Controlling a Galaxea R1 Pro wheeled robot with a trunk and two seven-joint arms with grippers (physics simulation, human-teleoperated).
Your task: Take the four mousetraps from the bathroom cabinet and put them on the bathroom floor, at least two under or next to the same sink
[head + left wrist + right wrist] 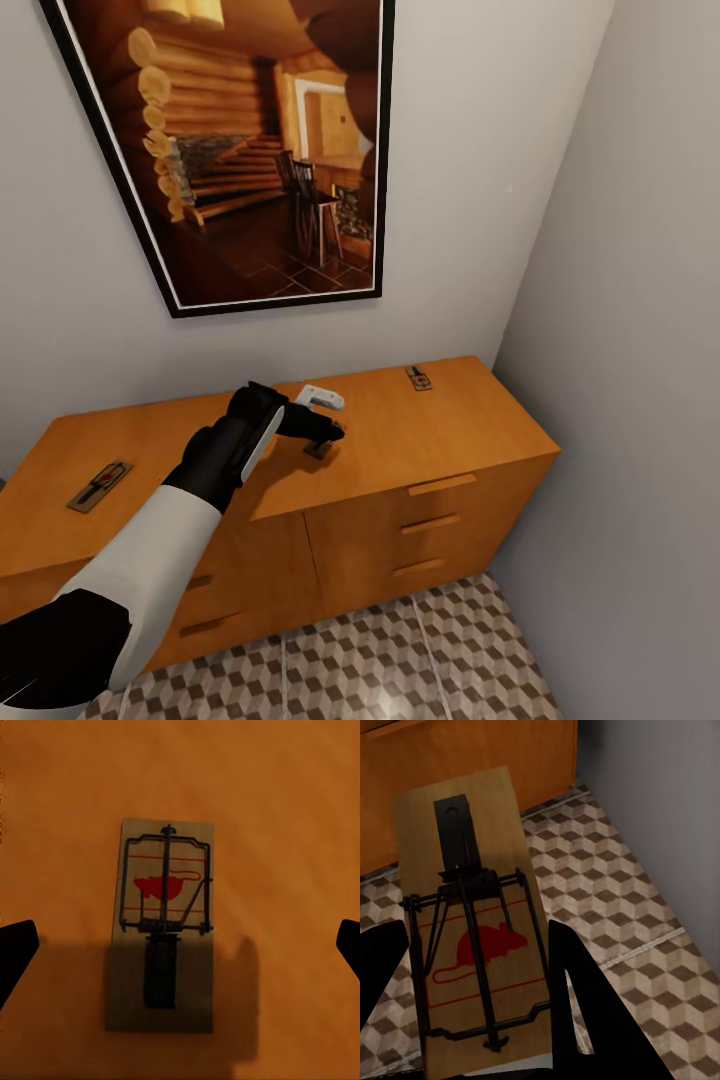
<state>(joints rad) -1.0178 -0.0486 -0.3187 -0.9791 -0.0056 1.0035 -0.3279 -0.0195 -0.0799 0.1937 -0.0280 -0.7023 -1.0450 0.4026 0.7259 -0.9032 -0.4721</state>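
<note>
Soft even light, dim wrist views, sharp renders

No readable text; red mouse emblem printed on mousetrap (pixel 164 916) boards.

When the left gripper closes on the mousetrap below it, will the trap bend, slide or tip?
The mousetrap is a flat wooden board, so it probably stays stiff. It lies flat on the smooth cabinet top, so it may slide rather than tip. The thin wire parts look delicate; the open left gripper should probably grasp the board's edges.
</note>
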